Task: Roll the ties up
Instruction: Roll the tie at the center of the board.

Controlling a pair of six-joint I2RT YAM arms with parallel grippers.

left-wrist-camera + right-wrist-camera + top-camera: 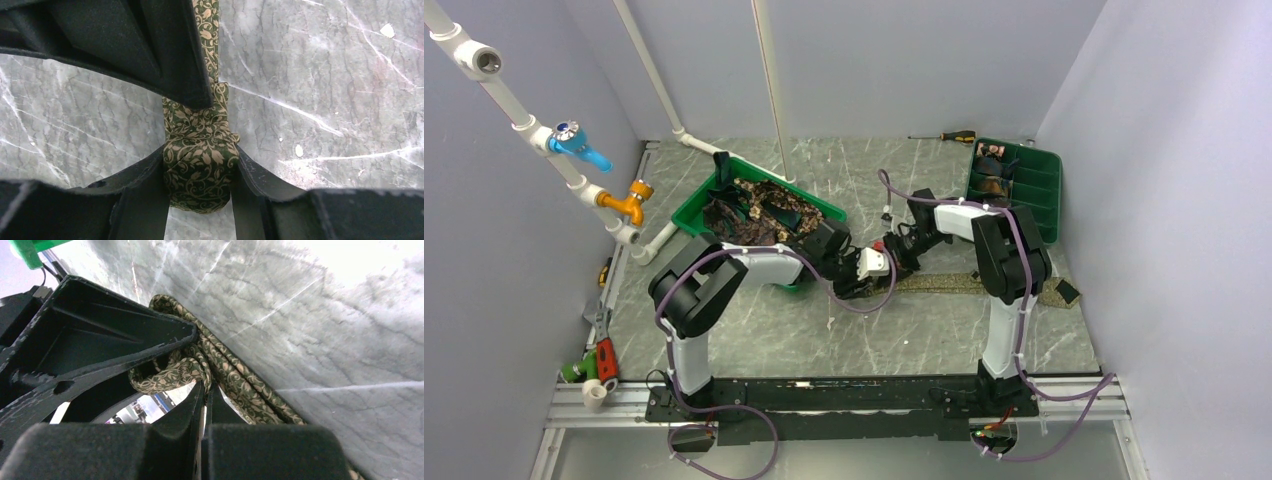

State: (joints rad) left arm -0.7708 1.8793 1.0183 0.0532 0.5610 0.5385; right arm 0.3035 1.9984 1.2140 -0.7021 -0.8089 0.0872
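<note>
Marble table (325, 75), tie coil (200, 160) gripped in left hand (200, 175), right hand (204, 395) closed alongside

the right arm (1009, 262) hid part of the tie (944, 283) at centre right; the upper-right tray's (1036, 205) contents were too small to tell.

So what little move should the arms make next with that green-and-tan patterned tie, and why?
Probably one more turn: the left jaws hug the rolled end of the olive-green tan-vined fabric necktie, the right jaws sit shut right beside the roll, and a long flat strip lies unrolled on the grey marbled table. I'd roll the coil onward along that strip.
</note>
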